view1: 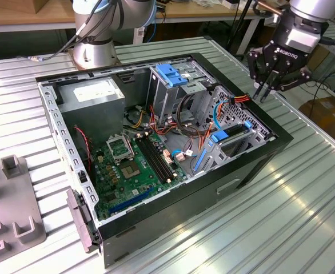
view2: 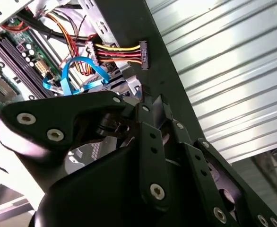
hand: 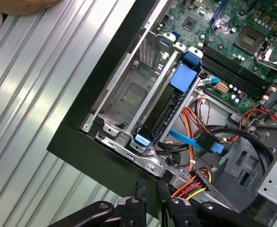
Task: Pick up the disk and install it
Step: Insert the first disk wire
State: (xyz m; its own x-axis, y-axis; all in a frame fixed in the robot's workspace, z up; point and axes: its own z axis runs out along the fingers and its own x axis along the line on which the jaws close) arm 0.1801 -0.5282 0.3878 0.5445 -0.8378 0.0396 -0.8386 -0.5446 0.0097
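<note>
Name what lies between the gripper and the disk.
In the first wrist view, the drive bay's metal edge lies between gripper and disk; a blue cable and power connector run beside.

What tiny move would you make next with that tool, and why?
Probably lower the tool toward the disk: it already stands in its bay, and the tool hangs above, apart from it. Whether it is fully seated I cannot tell.
</note>
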